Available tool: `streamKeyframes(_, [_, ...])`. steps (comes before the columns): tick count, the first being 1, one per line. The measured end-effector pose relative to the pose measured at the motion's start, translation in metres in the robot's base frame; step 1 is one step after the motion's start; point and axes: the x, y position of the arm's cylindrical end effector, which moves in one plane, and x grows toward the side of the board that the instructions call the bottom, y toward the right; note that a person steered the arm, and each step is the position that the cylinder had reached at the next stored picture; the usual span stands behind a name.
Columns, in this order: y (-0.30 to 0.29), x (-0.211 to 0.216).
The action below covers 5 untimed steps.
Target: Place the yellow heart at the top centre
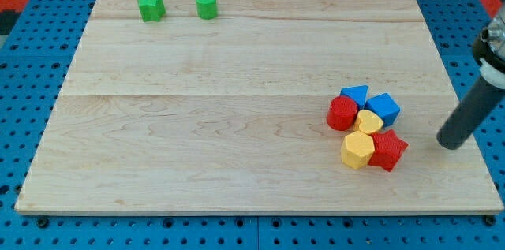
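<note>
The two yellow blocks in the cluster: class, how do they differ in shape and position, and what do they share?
The yellow heart is narrower and sits mid-cluster, between the red cylinder and the blue cube. The yellow hexagon is broader, faceted, and lies nearer the view's bottom, beside the red star. They share colour and touch. My tip stands right of both.

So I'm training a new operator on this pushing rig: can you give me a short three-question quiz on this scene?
1. True or false: my tip touches the red star.
2. How many green blocks sit near the board's top edge?
3. Which block lies directly between the red cylinder and the blue cube? A) yellow heart B) yellow hexagon C) blue triangle

Key: 1 false, my tip stands apart on the view's right; 2 two, a green star and a green cylinder; 3 A.
</note>
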Motion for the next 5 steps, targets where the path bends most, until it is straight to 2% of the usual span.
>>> streamKeyframes(2, [-0.125,-0.006])
streamKeyframes(3, [-0.144,-0.021])
streamKeyframes(5, [-0.152,-0.085])
